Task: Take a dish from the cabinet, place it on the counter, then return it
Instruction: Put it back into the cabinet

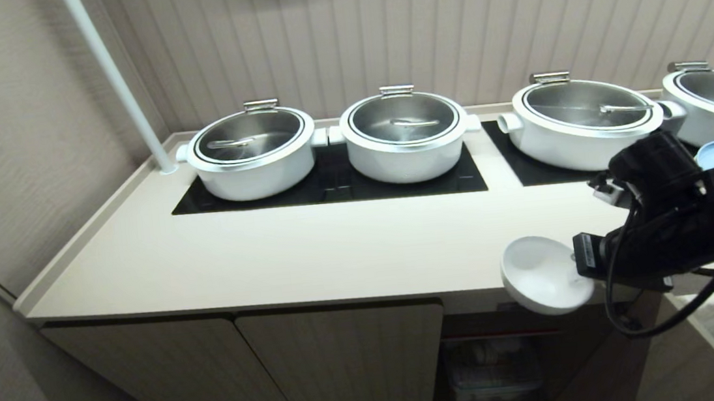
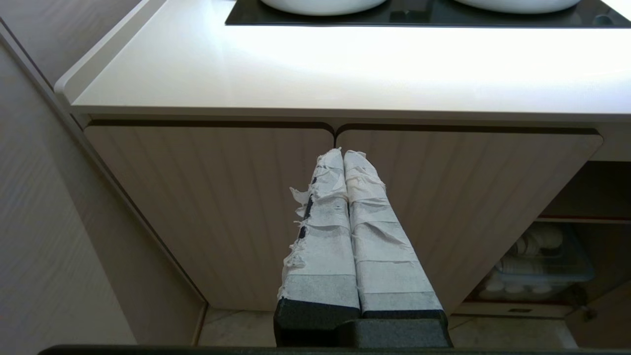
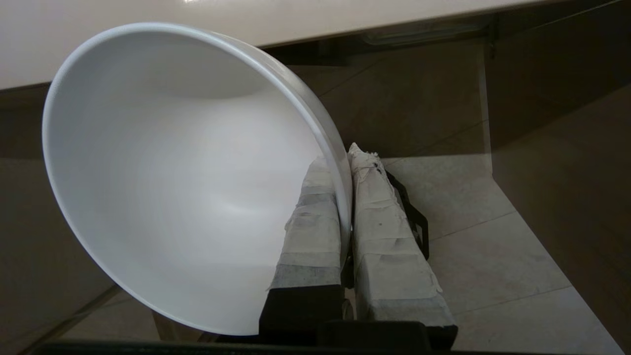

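Cream-beige counter (image 1: 309, 251) with raised rim, two black glass cooktop panels (image 1: 342, 185) set flush in it, four white steel-lidded pots (image 1: 404, 135) standing in a row on the panels, a white pole (image 1: 116, 79) footed at its back left corner

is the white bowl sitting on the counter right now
No, the bowl hangs tilted at the counter's front edge, its rim pinched in the right gripper, over the open cabinet.

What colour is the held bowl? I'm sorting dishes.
Plain glossy white bowl, clearest in the right wrist view.
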